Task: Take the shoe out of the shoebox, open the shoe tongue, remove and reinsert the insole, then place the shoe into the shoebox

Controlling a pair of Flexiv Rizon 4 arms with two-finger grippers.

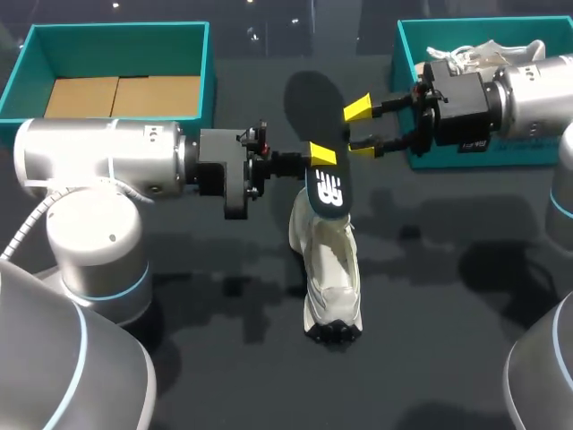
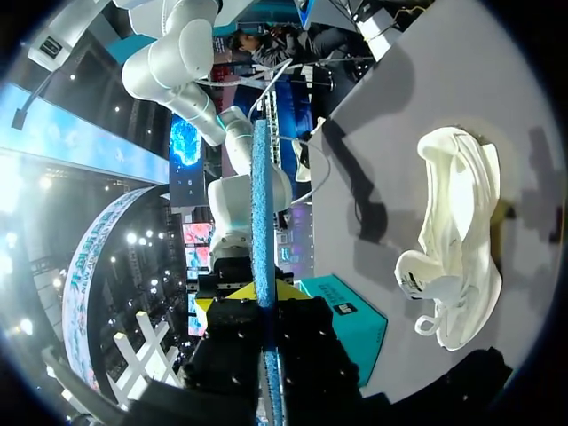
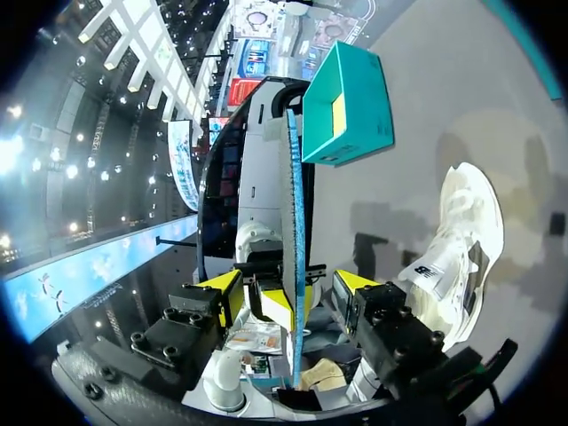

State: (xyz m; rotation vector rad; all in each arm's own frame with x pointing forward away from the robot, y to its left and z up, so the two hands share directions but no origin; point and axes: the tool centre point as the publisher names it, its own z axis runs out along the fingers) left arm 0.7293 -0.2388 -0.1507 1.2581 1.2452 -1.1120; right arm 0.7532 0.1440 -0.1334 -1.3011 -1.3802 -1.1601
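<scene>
- Left gripper (image 1: 320,159) reaches in level, pinching the insole (image 1: 328,184) upright above the shoe (image 1: 329,269).
- Right gripper (image 1: 360,128) is spread around the insole.
- Left shoebox (image 1: 116,36) holds cardboard (image 1: 121,96); right shoebox (image 1: 410,54) holds 1 second shoe (image 1: 488,52).

Head camera is looking down from above-behind onto worktop (image 1: 430,358). Wrist cameras are facing each other along their fingers (image 3: 353,282), close on edge-on insole (image 2: 262,222); all three sharing shoe (image 1: 329,269).
</scene>
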